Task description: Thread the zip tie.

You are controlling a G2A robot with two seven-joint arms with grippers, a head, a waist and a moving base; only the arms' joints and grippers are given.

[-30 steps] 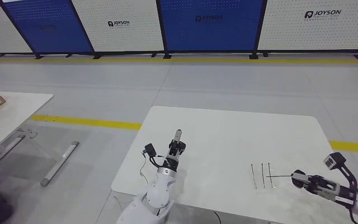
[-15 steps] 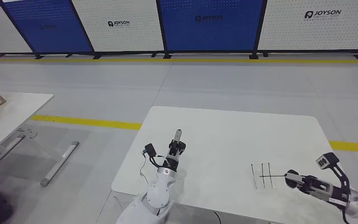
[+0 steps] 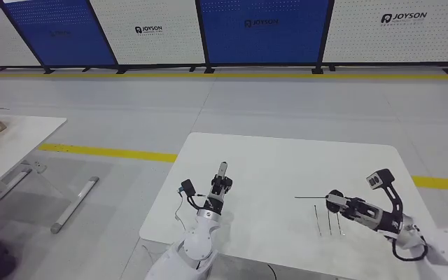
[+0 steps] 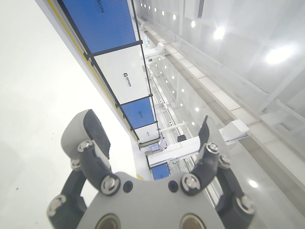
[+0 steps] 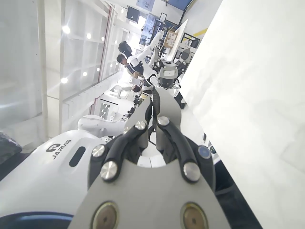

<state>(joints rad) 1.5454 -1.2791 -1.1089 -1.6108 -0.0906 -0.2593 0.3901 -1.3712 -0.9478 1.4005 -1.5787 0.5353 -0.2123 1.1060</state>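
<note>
The right end effector [image 3: 330, 199] is pinched closed on a thin black zip tie [image 3: 308, 197] that sticks out toward the middle of the worktop [image 3: 280, 157], just beside three spare ties [image 3: 328, 218] lying near the front right corner. The left end effector [image 4: 147, 119] is wide open and empty near the front left edge.

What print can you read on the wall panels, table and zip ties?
White panels: brand logo, legible, not quoted here.
Blue panel: same logo, faint.
Table: none.
Zip ties: too thin to tell.
</note>
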